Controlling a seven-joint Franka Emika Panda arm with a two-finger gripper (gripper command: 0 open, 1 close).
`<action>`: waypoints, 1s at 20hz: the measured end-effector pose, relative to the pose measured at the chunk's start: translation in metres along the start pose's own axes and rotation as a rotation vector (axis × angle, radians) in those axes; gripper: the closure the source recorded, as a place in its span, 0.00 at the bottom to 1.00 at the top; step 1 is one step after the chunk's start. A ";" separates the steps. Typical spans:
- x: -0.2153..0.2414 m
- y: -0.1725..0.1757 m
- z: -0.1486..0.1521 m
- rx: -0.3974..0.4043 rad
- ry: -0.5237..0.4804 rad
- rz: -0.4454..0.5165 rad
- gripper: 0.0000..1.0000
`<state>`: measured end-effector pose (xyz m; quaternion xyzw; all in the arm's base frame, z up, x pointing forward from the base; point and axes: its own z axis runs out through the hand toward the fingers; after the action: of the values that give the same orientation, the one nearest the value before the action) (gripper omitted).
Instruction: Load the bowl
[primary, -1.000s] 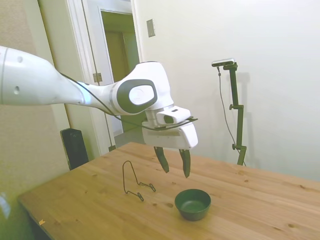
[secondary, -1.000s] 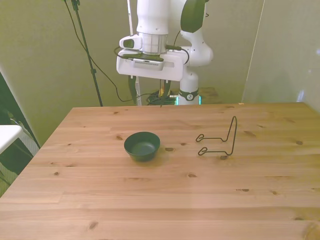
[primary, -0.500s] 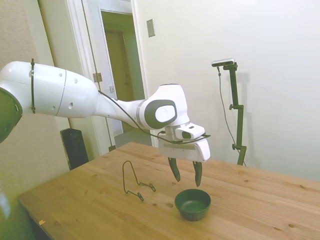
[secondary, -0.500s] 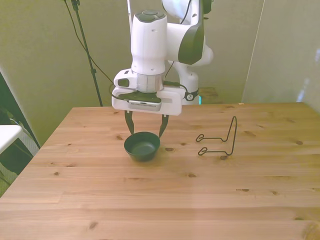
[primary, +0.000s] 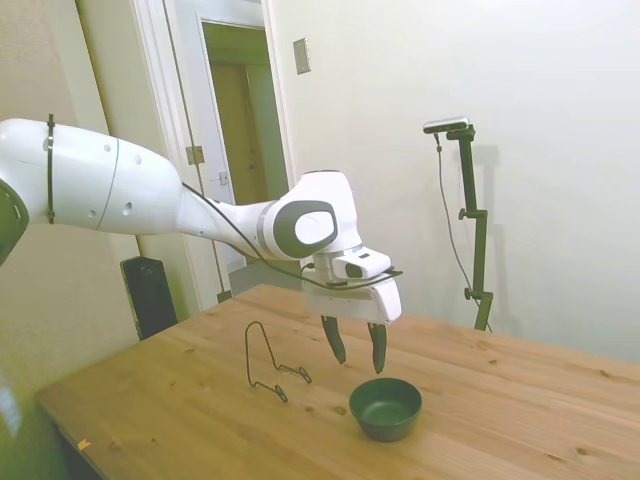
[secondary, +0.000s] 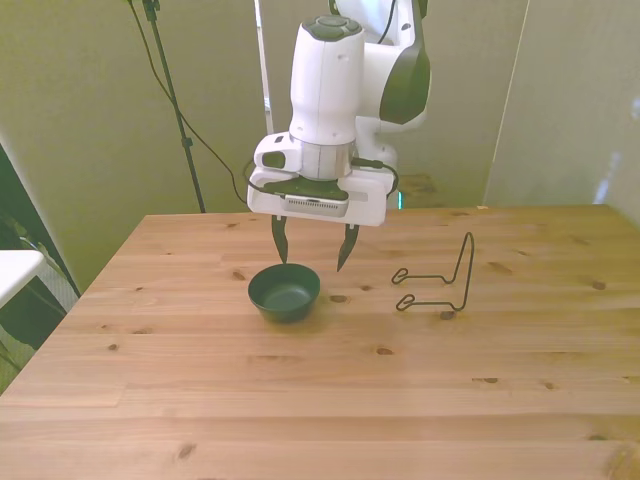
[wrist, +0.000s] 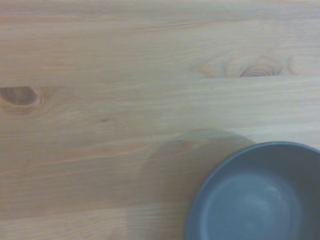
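Note:
The small dark green bowl (primary: 385, 407) (secondary: 285, 292) (wrist: 260, 195) stands upright and empty on the wooden table. My gripper (primary: 355, 352) (secondary: 311, 243) hangs open just above the table, behind the bowl and slightly toward the wire rack side, its fingers pointing down with nothing between them. In the wrist view the bowl fills one corner, its inside bare.
A thin black wire rack (primary: 268, 363) (secondary: 440, 279) stands on the table, to the front view's right of the bowl. A door frame and a dark box (primary: 150, 295) lie beyond the table's edge in the side view.
The arm came down over the bowl's rim, then shifted slightly toward the wire rack side. The bowl and rack have not moved.

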<state>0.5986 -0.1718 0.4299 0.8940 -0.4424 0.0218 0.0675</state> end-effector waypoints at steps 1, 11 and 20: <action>0.001 -0.003 0.009 -0.006 -0.001 0.005 0.00; -0.007 -0.027 0.038 -0.046 0.017 -0.002 0.00; -0.008 -0.032 0.060 -0.071 0.014 0.005 1.00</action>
<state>0.6178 -0.1545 0.3668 0.8897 -0.4447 0.0125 0.1024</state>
